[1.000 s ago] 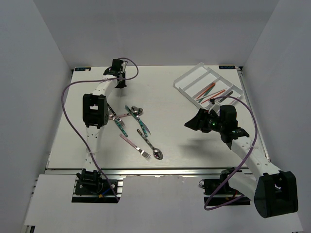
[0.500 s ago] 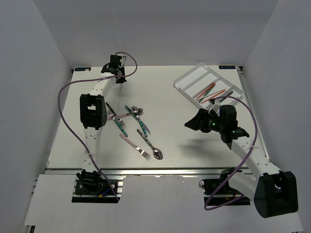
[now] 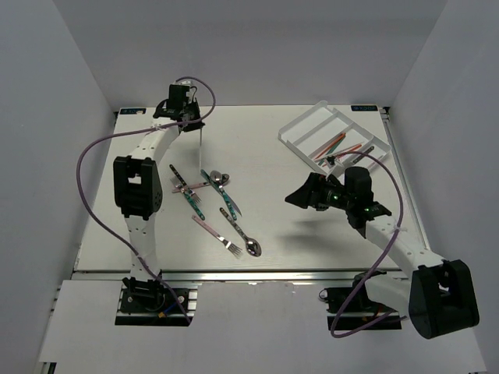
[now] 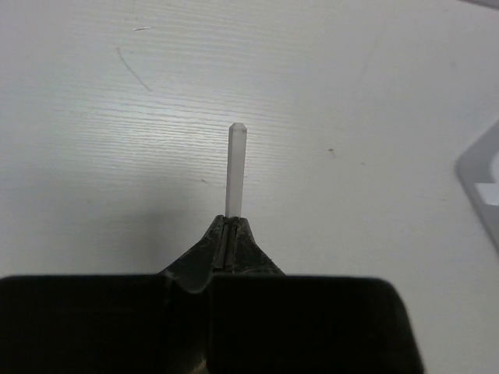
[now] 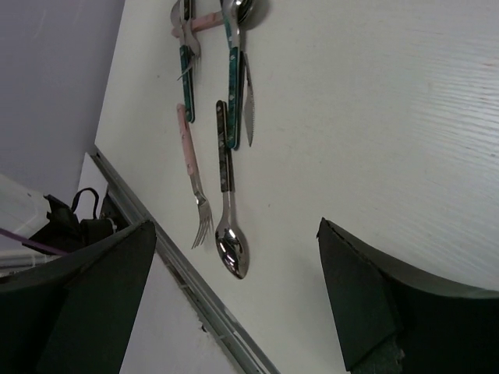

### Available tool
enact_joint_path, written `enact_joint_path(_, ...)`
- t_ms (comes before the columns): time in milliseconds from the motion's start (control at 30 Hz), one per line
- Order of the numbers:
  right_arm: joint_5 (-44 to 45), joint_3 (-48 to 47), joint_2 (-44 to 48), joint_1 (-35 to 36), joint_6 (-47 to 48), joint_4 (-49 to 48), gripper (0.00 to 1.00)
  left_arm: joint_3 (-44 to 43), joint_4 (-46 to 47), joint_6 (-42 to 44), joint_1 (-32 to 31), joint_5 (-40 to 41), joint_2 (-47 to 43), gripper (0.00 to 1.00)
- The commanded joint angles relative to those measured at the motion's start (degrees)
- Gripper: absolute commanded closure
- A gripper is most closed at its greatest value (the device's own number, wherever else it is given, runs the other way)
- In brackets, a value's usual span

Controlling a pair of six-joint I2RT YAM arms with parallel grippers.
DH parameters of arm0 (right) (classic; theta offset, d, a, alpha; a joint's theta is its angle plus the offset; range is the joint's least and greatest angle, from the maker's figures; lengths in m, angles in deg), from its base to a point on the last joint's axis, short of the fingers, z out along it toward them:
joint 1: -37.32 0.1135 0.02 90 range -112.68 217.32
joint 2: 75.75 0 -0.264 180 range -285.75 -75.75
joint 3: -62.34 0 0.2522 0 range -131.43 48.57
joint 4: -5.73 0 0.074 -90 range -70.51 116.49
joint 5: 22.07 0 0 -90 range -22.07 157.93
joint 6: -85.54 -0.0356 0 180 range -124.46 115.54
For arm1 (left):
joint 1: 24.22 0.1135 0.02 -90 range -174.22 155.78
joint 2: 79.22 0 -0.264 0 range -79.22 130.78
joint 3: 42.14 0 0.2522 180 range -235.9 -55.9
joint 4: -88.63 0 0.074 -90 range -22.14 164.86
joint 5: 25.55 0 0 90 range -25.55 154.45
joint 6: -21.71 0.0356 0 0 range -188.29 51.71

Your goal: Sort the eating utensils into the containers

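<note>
My left gripper [image 3: 195, 122] is at the far back left of the table and is shut on a thin whitish stick [image 3: 201, 137]. In the left wrist view the stick [image 4: 235, 167] points out from the closed tips of that gripper [image 4: 230, 224] above bare table. Several utensils [image 3: 212, 187] lie left of centre, among them a pink-handled fork [image 5: 191, 167], a dark-handled spoon [image 5: 226, 199] and a teal-handled knife [image 5: 233, 86]. My right gripper [image 3: 300, 195] hovers open and empty right of centre, facing them. The clear divided tray [image 3: 308, 125] sits at the back right and holds orange and teal utensils [image 3: 337, 146].
The table's near edge has a metal rail [image 5: 168, 261] just below the fork and spoon. A corner of the tray [image 4: 479, 175] shows at the right of the left wrist view. Purple cables [image 3: 93, 156] loop beside both arms.
The left arm has risen, and its gripper now holds the stick hanging clear beside it. The right gripper has shifted a little to the left.
</note>
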Motion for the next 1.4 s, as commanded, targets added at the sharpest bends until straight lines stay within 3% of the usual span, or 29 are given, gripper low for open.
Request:
enact_joint_path(0, -1.38, -4.84, -2.93, 3.58, -0.95, -7.21, 0.11, 4.04, 5.67, -5.78, -1.42, -5.77, -8.89, 1.00)
enact_joint_path(300, 0.82, -21.09, -17.25, 10.71, -2.27, -12.04, 0.11, 27.24, 21.91, -17.90, -8.09, -11.92, -25.76, 1.00)
enact_joint_path(467, 3.03, -29.72, -25.60, 12.73, -2.44, -7.57, 0.12, 39.89, 32.12, -25.56, -11.52, -12.72, -33.85, 1.00)
enact_joint_path(767, 4.68, -33.24, -30.36, 16.77, -5.43, -8.53, 0.24, 45.89, 37.94, -30.23, -16.89, -13.25, -40.01, 1.00)
enact_joint_path(900, 4.86, -32.54, -30.36, 17.13, -8.06, -10.37, 0.34, 47.03, 37.94, -30.23, -17.77, -12.72, -40.81, 1.00)
enact_joint_path(1000, 5.47, -32.45, -29.74, 17.39, -8.77, -11.43, 0.53, 48.18, 38.12, -30.41, -17.95, -12.37, -41.16, 1.00)
enact_joint_path(1067, 6.62, -32.28, -29.22, 17.39, -9.21, -11.08, 0.75, 48.18, 37.33, -30.14, -18.03, -11.58, -41.59, 1.00)
enact_joint_path(1100, 8.45, -32.02, -28.78, 17.39, -9.21, -10.65, 0.93, 47.92, 35.67, -29.27, -17.95, -9.49, -41.86, 0.78)
enact_joint_path(1133, 10.12, -31.84, -28.51, 17.39, -9.39, -9.60, 1.00, 47.48, 34.18, -28.65, -17.95, -8.07, -42.12, 0.66)
enact_joint_path(1167, 12.75, -31.66, -28.25, 17.22, -9.30, -7.76, 1.00, 45.91, 32.07, -27.78, -17.95, -6.15, -42.47, 0.39)
enact_joint_path(1200, 13.82, -31.49, -28.07, 17.13, -9.04, -6.96, 1.00, 44.94, 27.18, -25.51, -17.95, -4.04, -43.43, 0.02)
enact_joint_path(1367, 27.84, -31.49, -27.02, 13.09, -8.07, 3.40, 1.00, 39.39, 8.26, -18.99, -17.95, 16.70, -49.49, 0.02)
